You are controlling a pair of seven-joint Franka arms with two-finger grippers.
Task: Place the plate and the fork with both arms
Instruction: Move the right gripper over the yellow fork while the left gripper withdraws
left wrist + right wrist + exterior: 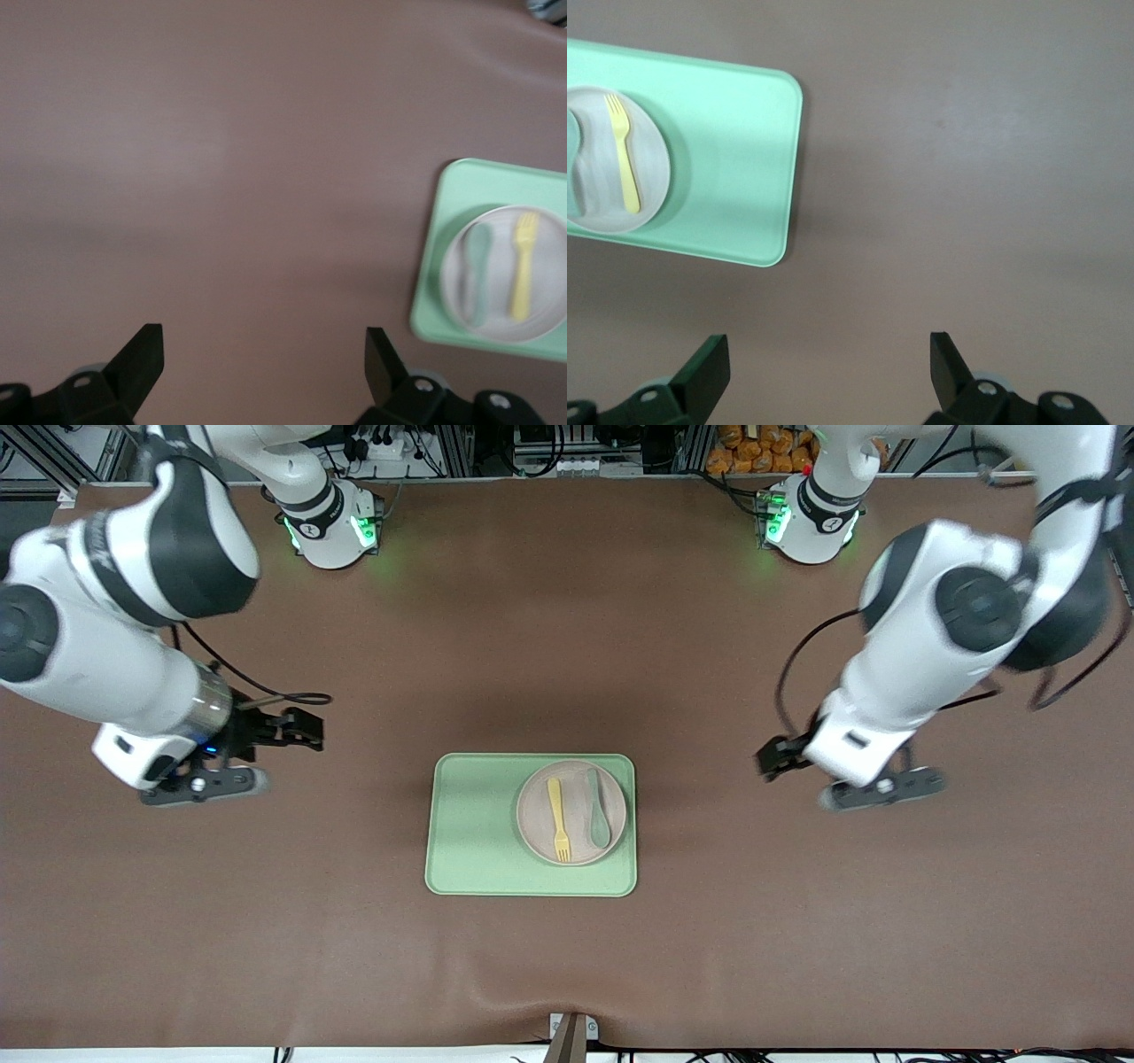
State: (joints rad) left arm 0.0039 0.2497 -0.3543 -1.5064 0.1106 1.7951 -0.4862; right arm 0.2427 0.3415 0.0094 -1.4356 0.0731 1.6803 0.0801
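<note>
Left tool, front view: spread wide, pinching nothing, hanging over bare worktop toward the left arm's end, well apart from the tray. Right tool: likewise spread and empty, over bare worktop toward the right arm's end. Between them, one light green tray; on it, toward the left arm's end, one plate. On the plate, side by side and lengthwise, one yellow fork and one green spoon, fork on the right-arm side, tines pointing toward the front camera. By the look of it, placement done and both arms clear.

Left wrist view: left tool with both fingers set far apart, nothing between them but brown worktop. Tray, plate, fork and spoon off to one edge, somewhat smeared.

Right wrist view: right tool gaping too, fingers over plain worktop. Tray, plate and fork in the corner; only a sliver of spoon at the edge.

Risks from here, as a guess: a low swing inward from either arm, clipping the tray rim and sliding the lot; fork and spoon loose on a shallow plate, so any knock enough to send them rolling off.

Count: two arms, two tools, one tray, one plate, one fork, one spoon.
</note>
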